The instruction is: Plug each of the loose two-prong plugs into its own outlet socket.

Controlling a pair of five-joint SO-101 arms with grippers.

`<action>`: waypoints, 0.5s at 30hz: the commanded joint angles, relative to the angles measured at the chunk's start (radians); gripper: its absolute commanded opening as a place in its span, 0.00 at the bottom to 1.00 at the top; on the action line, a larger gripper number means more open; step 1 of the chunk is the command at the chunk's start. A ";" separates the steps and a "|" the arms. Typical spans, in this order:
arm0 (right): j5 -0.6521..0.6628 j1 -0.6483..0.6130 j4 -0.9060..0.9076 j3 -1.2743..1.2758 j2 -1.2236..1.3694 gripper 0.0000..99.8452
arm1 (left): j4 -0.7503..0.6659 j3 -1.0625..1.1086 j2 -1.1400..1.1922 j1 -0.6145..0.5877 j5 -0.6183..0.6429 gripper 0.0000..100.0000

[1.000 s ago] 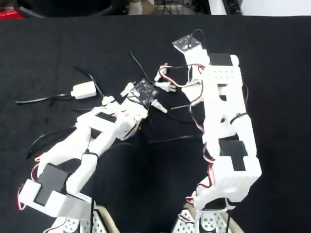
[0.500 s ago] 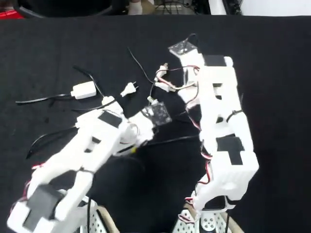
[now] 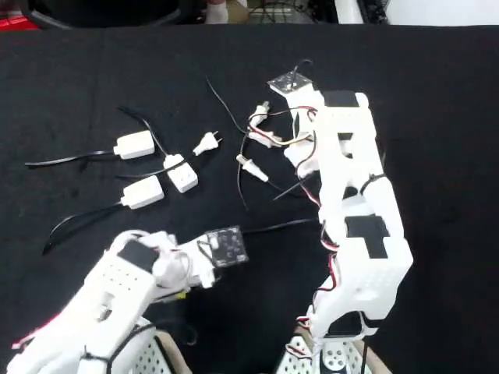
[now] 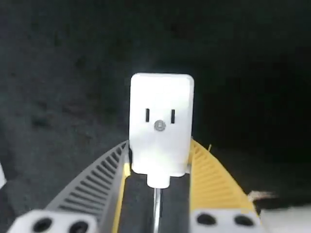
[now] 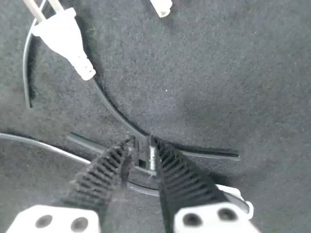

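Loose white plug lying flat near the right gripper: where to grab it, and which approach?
Grip the plug by its wide white body just behind the prongs, from straight above, closing across its two edges. It lies flat, prongs at one end, cord leaving the tapered end, so this should keep the prongs free for insertion.

Tabletop (image 5: 233, 73) covered in matt black cloth, outlet socket (image 4: 161, 124) moulded in glossy white plastic, cord (image 5: 110, 108) sheathed in smooth plastic.
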 commanded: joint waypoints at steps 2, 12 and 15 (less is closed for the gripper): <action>-0.009 -0.015 -0.015 0.004 -0.008 0.03 | -0.035 0.061 -0.169 -0.051 0.075 0.04; -0.011 -0.032 -0.046 0.031 -0.008 0.03 | 0.249 -0.018 -0.560 -0.116 0.232 0.34; -0.011 -0.032 -0.048 0.033 -0.008 0.03 | 0.270 -0.018 -0.651 -0.113 0.230 0.32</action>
